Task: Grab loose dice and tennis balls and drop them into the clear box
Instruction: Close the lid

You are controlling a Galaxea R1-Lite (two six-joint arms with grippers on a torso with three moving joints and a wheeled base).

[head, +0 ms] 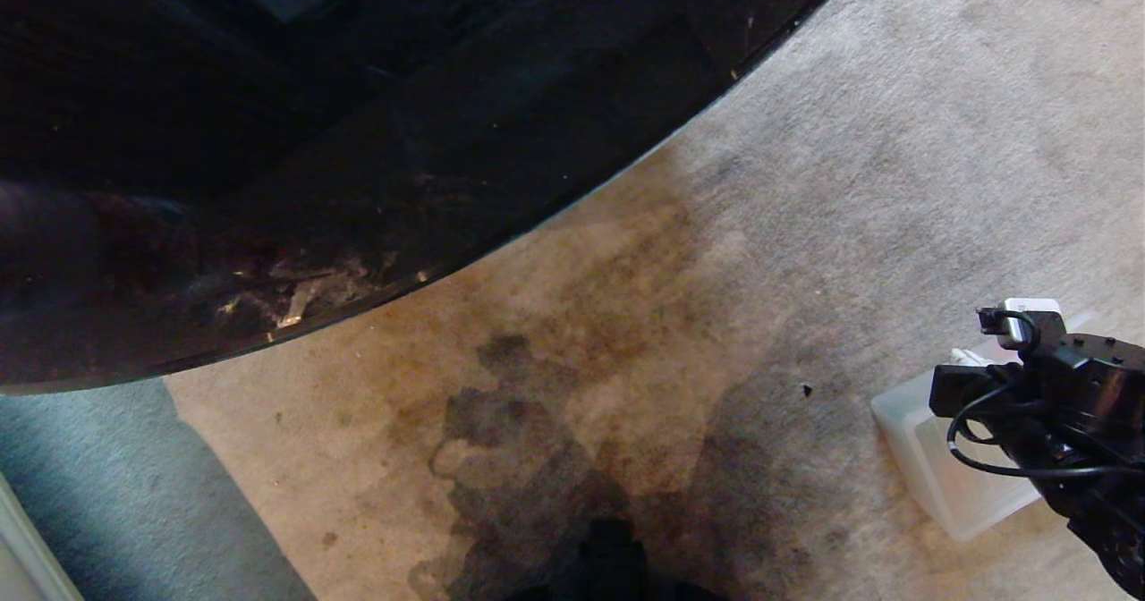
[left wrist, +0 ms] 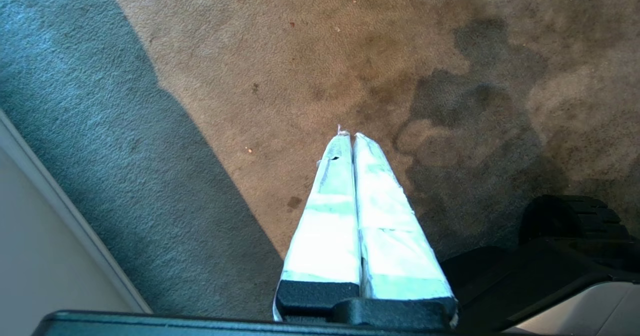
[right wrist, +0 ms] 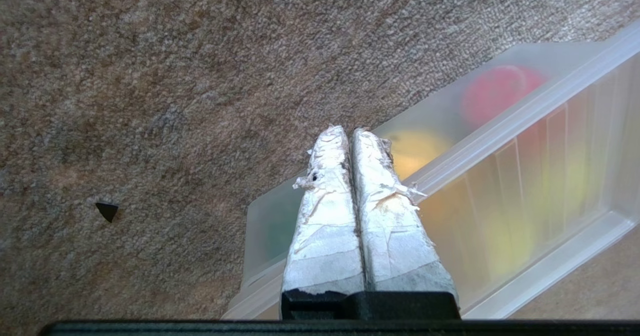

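Head view: a dark, glossy curved tabletop [head: 358,136] is filling the upper left, its edge sweeping from lower left to upper right over stained beige carpet [head: 626,333]. A blue-grey strip of carpet [head: 107,485] is lying at the lower left beside a pale baseboard [head: 18,547]. A small black fleck [head: 806,391] is sitting on the carpet between the stain and the clear box [head: 930,467], which is resting on the floor at the right edge. The right arm, with a looped black cable [head: 984,440], is hanging over the box and hiding much of it.

Right wrist view: the right gripper [right wrist: 350,131] is hovering above the near wall of the clear box [right wrist: 500,121], its 2 taped fingers [right wrist: 325,226] pressed together and holding nothing. Through the frosted plastic, blurred shapes are showing: 1 red [right wrist: 500,96], 1 yellow [right wrist: 415,148], 1 dark green [right wrist: 272,226] and yellow-green patches [right wrist: 505,236]; dice and tennis balls cannot be told apart here. The black fleck [right wrist: 107,211] is lying well apart on the carpet.

Left wrist view: the left gripper [left wrist: 348,135] is pointing at bare stained carpet [left wrist: 300,76], its 2 taped fingers [left wrist: 390,216] closed together and empty, with the robot's black base [left wrist: 565,226] beside it.
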